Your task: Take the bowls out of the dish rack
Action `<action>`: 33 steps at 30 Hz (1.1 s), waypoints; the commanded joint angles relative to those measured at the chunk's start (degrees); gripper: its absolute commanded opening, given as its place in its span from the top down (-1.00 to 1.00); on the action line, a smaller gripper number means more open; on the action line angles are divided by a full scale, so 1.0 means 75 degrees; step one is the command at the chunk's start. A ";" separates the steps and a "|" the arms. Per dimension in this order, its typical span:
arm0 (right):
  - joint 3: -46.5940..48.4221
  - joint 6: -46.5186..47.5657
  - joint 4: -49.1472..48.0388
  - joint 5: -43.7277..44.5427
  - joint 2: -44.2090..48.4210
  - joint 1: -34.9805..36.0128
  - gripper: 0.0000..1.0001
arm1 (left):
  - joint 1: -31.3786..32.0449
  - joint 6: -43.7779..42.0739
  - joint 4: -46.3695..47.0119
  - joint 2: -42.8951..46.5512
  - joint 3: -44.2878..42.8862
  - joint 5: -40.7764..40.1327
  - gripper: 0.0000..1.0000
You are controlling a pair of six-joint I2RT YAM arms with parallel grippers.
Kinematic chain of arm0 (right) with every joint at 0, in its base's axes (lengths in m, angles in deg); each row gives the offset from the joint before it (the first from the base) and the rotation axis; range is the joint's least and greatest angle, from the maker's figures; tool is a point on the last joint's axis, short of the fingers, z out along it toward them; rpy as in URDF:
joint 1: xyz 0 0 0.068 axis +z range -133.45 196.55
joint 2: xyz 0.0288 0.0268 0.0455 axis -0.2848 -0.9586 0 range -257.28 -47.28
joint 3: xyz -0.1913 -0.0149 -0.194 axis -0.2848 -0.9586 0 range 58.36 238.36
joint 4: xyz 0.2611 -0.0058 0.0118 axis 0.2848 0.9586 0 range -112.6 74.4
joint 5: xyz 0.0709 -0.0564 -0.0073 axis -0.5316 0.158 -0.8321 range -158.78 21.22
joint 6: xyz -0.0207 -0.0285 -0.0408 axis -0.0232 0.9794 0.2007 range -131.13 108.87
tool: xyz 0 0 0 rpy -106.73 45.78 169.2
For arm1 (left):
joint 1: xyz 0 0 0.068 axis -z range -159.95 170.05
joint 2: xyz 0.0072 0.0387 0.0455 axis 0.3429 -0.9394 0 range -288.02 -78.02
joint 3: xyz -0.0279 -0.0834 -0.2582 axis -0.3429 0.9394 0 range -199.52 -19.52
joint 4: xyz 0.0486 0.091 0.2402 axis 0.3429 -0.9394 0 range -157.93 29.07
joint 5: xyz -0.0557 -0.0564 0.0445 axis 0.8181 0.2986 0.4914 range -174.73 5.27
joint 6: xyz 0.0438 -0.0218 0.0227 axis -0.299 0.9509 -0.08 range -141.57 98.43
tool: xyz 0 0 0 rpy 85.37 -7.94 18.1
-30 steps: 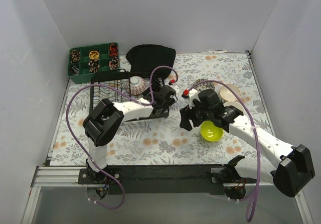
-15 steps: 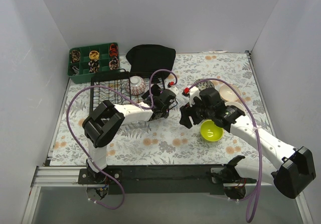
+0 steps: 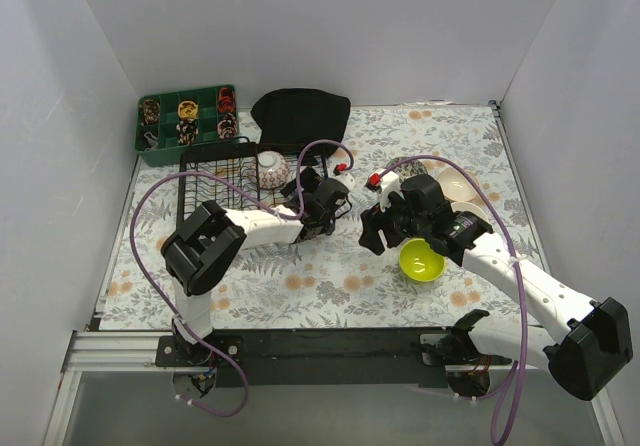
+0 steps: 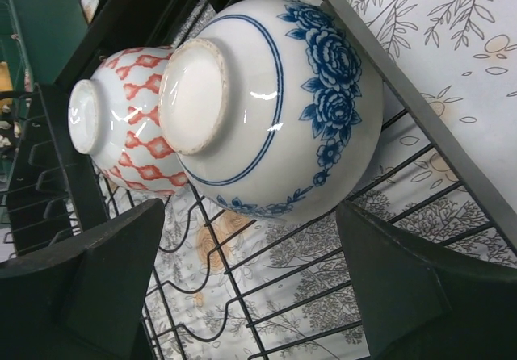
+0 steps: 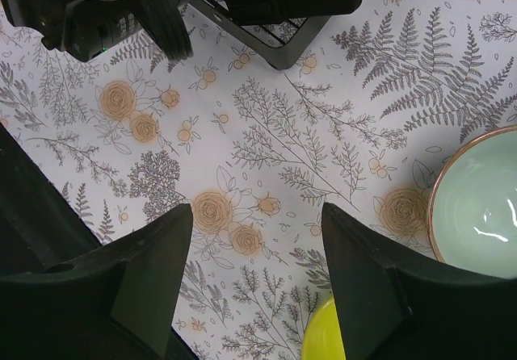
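Left pincer (image 4: pixel 250 215) | shifted slightly | open astride blue-flowered bowl (image 4: pixel 275 102) | in dish rack (image 3: pixel 210 181)

One dish rack (image 3: pixel 215 181) on the table, and the left wrist view counts two bowls in it: one blue floral bowl (image 4: pixel 307 118), one red-patterned bowl (image 4: pixel 133 126). Out on the table that's four more: one lime-green bowl (image 3: pixel 421 260), two cream bowls (image 3: pixel 458 186), and one patterned bowl (image 3: pixel 403 167) half hidden behind the arm. Six bowls countable. One green tray (image 3: pixel 166 130), one black cloth (image 3: pixel 300 116). Two arms: left arm (image 3: pixel 260 224), right arm (image 3: pixel 500 256).
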 commanded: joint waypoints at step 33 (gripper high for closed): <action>0.0056 -0.0052 -0.0387 -0.0308 0.0139 -0.0025 -0.46 | -0.1056 0.3591 -0.1676 0.2051 -0.0820 0.1992 -0.96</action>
